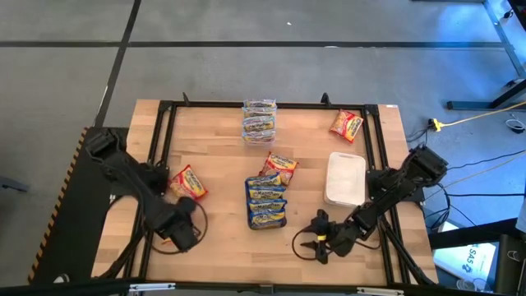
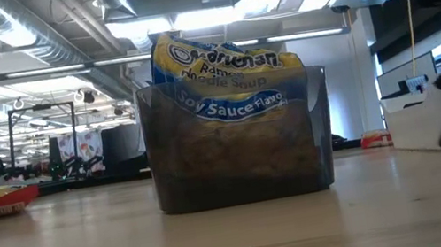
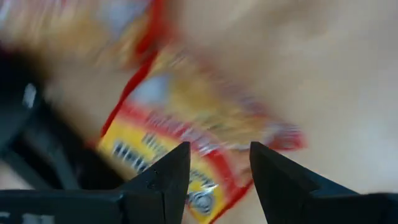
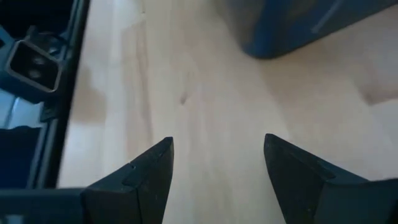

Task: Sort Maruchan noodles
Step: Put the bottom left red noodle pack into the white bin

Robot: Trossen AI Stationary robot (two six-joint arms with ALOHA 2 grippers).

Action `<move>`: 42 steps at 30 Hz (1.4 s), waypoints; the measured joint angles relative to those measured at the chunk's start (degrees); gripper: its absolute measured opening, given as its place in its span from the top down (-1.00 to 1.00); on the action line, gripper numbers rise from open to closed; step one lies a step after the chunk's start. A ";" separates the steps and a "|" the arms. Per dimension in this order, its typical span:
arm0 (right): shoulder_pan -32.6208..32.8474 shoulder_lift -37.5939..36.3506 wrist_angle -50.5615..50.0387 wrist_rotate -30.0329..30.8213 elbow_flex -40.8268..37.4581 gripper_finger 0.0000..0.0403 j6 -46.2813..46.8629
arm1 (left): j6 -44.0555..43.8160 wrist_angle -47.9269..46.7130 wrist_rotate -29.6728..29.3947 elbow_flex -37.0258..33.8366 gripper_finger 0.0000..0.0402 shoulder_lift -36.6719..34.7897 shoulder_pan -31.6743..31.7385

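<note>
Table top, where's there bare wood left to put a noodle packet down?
Free: the far-left corner beside the clear tub, and the stretch between the red packet and the blue stack. Crowded: the middle, and the right side around the white tray and right claw.

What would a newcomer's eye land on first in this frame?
Probably the clear tub at the table's far edge, packed with blue-banded noodle packets. Next, the red-banded packet near the left edge, with the open left gripper right at it. The right gripper hangs open over bare wood near the front edge, beside a white tray.
</note>
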 joint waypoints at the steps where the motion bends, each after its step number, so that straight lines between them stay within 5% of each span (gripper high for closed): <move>1: 0.56 0.00 0.06 0.10 0.00 -0.12 0.69 | -3.97 0.02 0.88 -1.42 0.20 0.00 -0.62; 4: 2.39 0.00 0.70 0.81 0.00 -0.12 3.05 | -12.81 2.76 2.89 -5.77 0.20 0.00 -1.92; 8: 5.35 0.02 1.82 2.84 0.00 -0.12 5.82 | -12.54 9.76 2.89 -10.15 0.20 -0.41 -2.06; 19: 10.41 0.04 6.78 4.04 0.00 -0.12 9.21 | 22.37 36.00 -12.97 -9.77 0.20 2.77 -2.73; 27: 10.29 0.04 7.11 4.20 0.00 -0.12 10.26 | 41.36 62.10 -14.37 -9.68 0.20 12.43 0.21; 38: 9.92 0.09 7.25 9.15 0.00 -0.12 10.09 | 51.66 88.65 -19.32 -9.84 0.20 21.68 6.16; 42: 9.13 0.13 9.57 9.04 0.00 -0.12 10.20 | 57.31 91.10 -19.70 -7.18 0.20 22.97 7.42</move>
